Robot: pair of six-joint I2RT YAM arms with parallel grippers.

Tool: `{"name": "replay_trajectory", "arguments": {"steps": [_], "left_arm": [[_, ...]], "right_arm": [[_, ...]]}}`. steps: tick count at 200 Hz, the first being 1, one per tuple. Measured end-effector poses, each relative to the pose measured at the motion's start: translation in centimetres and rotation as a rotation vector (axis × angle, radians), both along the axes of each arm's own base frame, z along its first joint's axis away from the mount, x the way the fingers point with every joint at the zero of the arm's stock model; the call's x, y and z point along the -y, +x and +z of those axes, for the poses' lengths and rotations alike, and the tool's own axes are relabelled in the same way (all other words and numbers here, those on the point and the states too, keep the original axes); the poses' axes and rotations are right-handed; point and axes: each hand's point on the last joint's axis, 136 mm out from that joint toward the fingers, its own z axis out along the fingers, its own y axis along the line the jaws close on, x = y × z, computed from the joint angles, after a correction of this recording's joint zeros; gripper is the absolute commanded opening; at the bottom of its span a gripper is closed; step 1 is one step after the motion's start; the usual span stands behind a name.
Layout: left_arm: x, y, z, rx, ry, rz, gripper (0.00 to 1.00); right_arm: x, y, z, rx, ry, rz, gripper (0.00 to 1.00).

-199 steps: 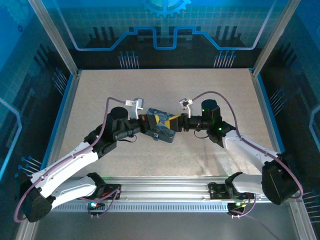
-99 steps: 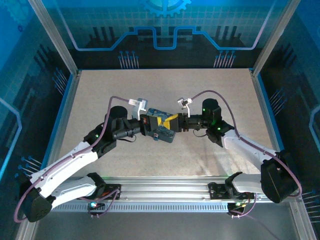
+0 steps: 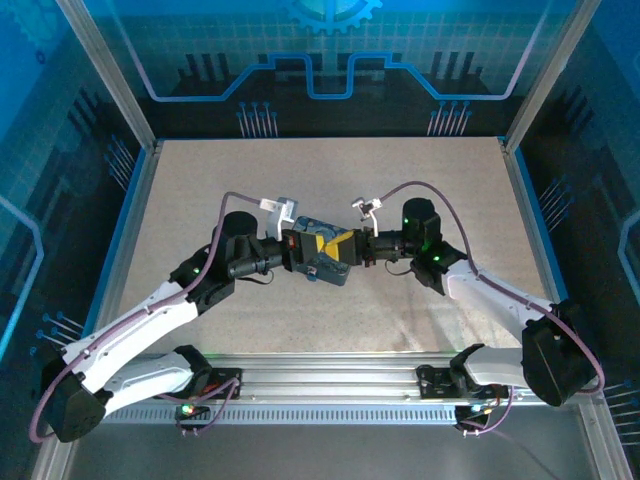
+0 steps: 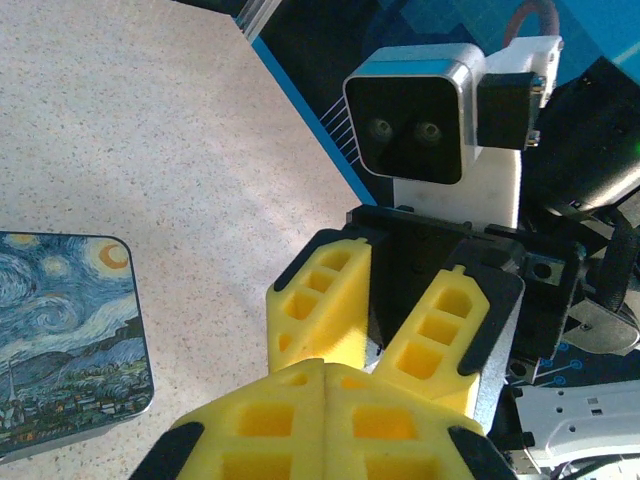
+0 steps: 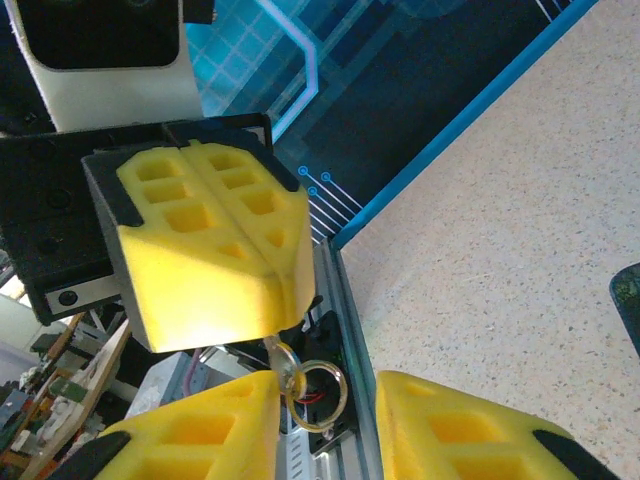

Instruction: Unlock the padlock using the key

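Left end effector (image 4: 325, 372): clamped on key (image 5: 283, 360) | right end effector (image 5: 325, 390): jaws partly apart, flanking the key's ring | change: right narrower than before.

Left gripper (image 5: 266, 298), jaws pressed together, faces right gripper (image 5: 328, 395), jaws parted.

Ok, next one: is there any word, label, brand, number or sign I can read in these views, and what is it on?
No legible text anywhere.
Tin lid: a painted swirling night sky, no lettering.
Back wall: gear and circuit-line graphics, no words or numbers.
Wrist camera housing: plain faces, no marking to read.
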Motion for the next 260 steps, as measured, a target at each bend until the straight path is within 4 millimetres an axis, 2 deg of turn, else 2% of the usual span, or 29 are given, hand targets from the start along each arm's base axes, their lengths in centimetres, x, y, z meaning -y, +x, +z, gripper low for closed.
{"name": "replay_trajectory", "arguments": {"steps": [105, 217, 260], "left_arm": [[0.18, 0.0, -0.36, -0.012, 0.004, -0.012, 0.0], [0.21, -0.01, -0.53, -0.019, 0.005, -0.018, 0.0], [0.23, -0.02, -0.6, -0.022, 0.005, -0.022, 0.0]], "right_arm": [[-0.17, -0.53, 0.11, 0.011, 0.003, 0.024, 0.05], [-0.27, -0.7, -0.04, 0.011, -0.007, 0.03, 0.07], [-0.29, -0.74, -0.13, 0.011, -0.012, 0.032, 0.03]]}}
